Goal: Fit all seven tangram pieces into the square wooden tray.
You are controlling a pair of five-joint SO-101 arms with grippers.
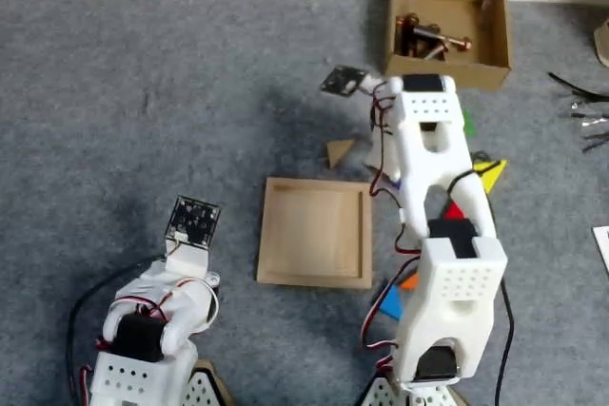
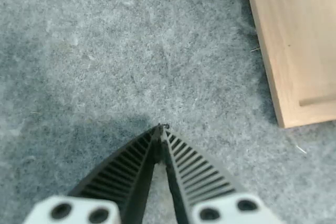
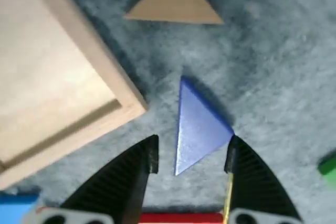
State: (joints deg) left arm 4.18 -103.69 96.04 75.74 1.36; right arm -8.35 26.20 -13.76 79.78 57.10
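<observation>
Surface: grey felt-like mat (image 1: 143,92), fibrous and matte, covering the table.
Right arm: white plastic arm (image 1: 440,235), stretched forward alongside the tray's right rim, wrist pitched down.
Left arm: white arm (image 1: 152,320), folded back near the table's front edge, wrist aimed at the mat left of the tray.
Tray: square tray (image 1: 365,235) of pale wood with a raised rim and a flat recessed floor. It holds no pieces and lies between the arms.
Box: open cardboard box (image 1: 500,26) at the far edge, with metal parts inside.
Right gripper: right gripper (image 3: 192,148) with ribbed black fingers spread wide, straddling the blue triangle (image 3: 197,127). One tip is at the triangle's corner (contact not confirmed).
Left gripper: left gripper (image 2: 160,129) with tips pressed together on nothing, over bare mat.
Blue triangle: lies flat, just beside the tray's corner, with a narrow mat gap between.
Tan triangle: plain wooden triangle (image 3: 173,1), flat, beyond the blue one.
Other pieces: yellow piece (image 1: 490,173), red piece (image 1: 455,210) and orange piece (image 1: 409,281), partly hidden by the right arm.
</observation>
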